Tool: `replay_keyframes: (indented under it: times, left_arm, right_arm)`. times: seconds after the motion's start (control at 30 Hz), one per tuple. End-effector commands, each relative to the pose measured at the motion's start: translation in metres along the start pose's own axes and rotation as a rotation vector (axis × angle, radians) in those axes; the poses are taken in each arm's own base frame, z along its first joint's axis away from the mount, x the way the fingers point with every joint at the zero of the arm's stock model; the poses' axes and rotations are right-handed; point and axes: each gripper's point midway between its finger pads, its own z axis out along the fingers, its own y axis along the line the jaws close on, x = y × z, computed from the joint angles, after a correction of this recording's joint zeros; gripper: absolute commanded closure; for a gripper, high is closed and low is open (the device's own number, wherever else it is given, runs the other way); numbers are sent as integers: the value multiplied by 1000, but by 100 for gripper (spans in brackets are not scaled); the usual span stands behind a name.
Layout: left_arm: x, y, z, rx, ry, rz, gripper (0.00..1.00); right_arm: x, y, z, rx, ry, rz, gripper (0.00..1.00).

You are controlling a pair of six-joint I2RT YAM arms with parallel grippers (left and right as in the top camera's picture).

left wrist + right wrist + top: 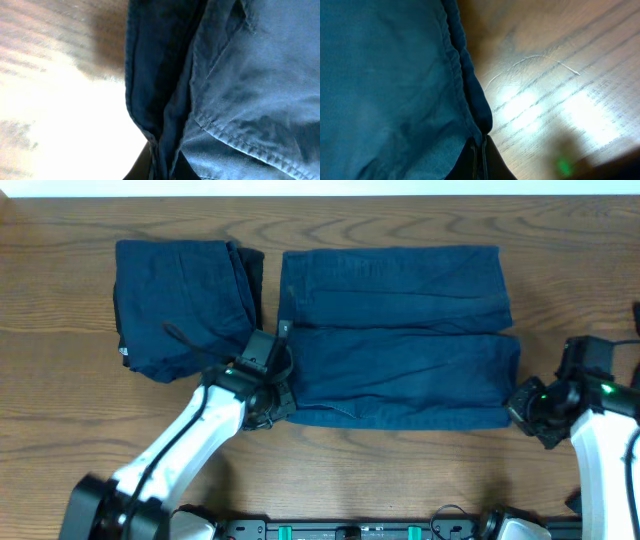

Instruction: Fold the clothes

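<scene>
Clothes (400,290): two dark blue pieces lying side by side on the wooden surface (60,380).
Left piece: folded bundle (180,305), lying toward the far left; looks finished.
Middle piece: shorts (400,370), laid flat in two long bands, apparently still awaiting a fold.
Left fingers (284,385): pinched tight on the near left corner of the shorts.
Right fingers (517,410): pinched tight on the near right corner hem.
Progress: about halfway, by my judgement; one piece is done, the other is gripped at both near corners and ready to be folded over.
</scene>
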Motion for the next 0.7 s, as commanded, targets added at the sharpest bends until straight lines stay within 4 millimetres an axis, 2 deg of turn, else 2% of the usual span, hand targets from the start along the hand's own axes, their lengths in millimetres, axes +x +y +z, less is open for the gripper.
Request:
replay_keyframes:
  times: [0.0, 0.17, 0.37, 0.5, 0.67]
  left_arm:
    - [5, 4, -19, 4, -24, 20, 94]
    - [25, 10, -50, 5, -20, 42, 93]
    - [35, -2, -89, 31, -32, 89, 94]
    - [21, -17, -114, 48, -87, 111, 94]
    - [-16, -30, -138, 17, -228, 115, 94]
  right_arm:
    - [-8, 6, -32, -40, -85, -56, 99]
    - [-5, 10, -66, -66, -131, -134, 99]
    - [-20, 28, -91, -117, -179, -187, 99]
    - [-41, 48, -103, -152, -215, -201, 99]
    - [-72, 87, -107, -248, -224, -240, 99]
